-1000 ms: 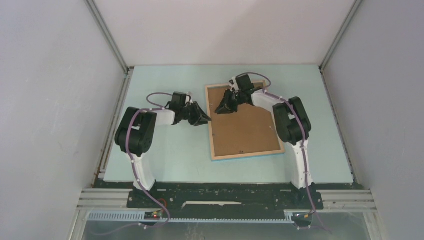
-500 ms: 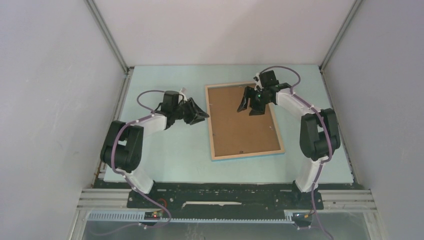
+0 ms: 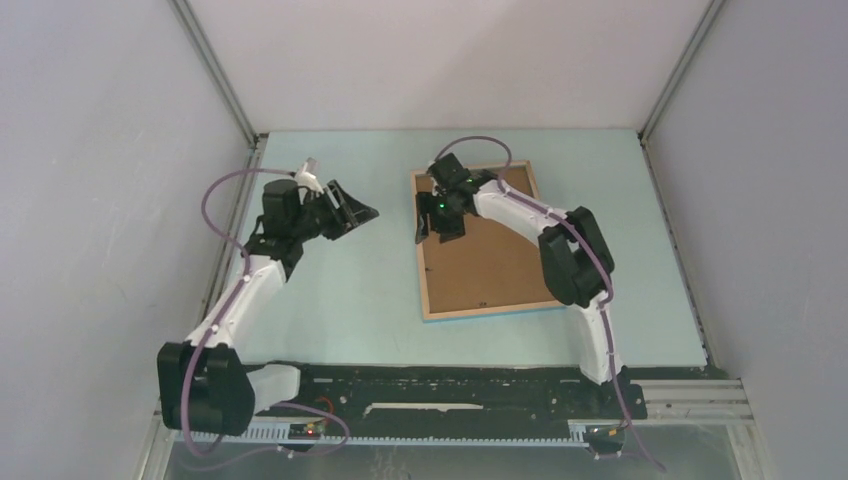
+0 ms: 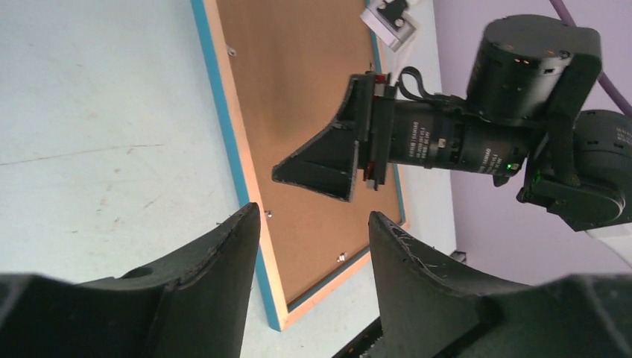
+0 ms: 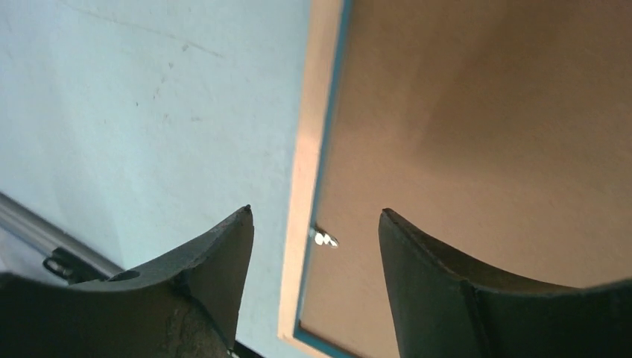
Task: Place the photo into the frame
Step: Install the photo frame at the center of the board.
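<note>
The frame (image 3: 490,308) lies face down on the pale table, light wood rails up, with a turquoise edge (image 4: 223,104) showing. A brown backing board (image 3: 490,260) fills it. The photo is hidden. My right gripper (image 3: 432,225) hovers open over the frame's left rail (image 5: 317,112), with a small metal tab (image 5: 324,239) between its fingers and nothing held. My left gripper (image 3: 360,212) is raised left of the frame, open and empty. In the left wrist view, the left gripper (image 4: 314,214) looks across at the right gripper (image 4: 320,160) above the board (image 4: 298,82).
White enclosure walls stand close on the left, right and back. An aluminium rail (image 3: 225,250) runs along the table's left side and a black mounting rail (image 3: 440,385) along the near edge. Bare table (image 3: 340,290) lies between the left arm and the frame.
The left arm has swung back and to the left, away from the frame's edge, and its jaws have widened. The right gripper opened, then crossed to the frame's left rail.
</note>
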### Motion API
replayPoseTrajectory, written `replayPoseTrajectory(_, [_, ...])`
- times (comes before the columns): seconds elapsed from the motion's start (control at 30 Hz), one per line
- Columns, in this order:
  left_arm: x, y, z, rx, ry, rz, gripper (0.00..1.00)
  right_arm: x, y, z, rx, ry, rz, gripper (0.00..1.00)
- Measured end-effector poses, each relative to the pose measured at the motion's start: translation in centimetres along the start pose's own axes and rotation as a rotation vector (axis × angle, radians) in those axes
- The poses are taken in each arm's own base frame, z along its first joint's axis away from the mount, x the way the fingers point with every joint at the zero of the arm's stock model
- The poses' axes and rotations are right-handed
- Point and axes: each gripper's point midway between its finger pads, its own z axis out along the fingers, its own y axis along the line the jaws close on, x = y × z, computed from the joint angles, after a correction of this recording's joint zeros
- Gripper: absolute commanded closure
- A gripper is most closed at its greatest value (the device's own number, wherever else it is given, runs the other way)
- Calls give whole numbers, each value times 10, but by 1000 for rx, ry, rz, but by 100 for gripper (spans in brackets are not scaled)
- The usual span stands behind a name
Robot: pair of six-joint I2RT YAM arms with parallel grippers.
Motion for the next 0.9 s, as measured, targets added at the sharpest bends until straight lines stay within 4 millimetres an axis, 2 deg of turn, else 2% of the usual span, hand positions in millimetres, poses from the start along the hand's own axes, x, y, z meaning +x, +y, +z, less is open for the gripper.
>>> replayPoseTrajectory(0.17, [-10,8,-22,-43,-55,46,39,-11,24,26,53,-5,-51,42])
replayPoseTrajectory(0.33, [0,30,-30,-103,-55,29,38,-6,27,44,131,20,-78,48])
replayPoseTrajectory(0.47, [13,44,-32,-135,-29,10,38,0,22,48,188,34,-89,49])
replayPoseTrajectory(0.63, [16,46,-32,-140,-21,11,38,3,13,50,246,37,-100,58])
replayPoseTrajectory(0.77, [16,46,-32,-139,-22,11,38,-2,13,50,267,21,-110,71])
replayPoseTrajectory(0.9, [12,50,-35,-147,-37,4,38,-5,17,51,291,3,-139,70])
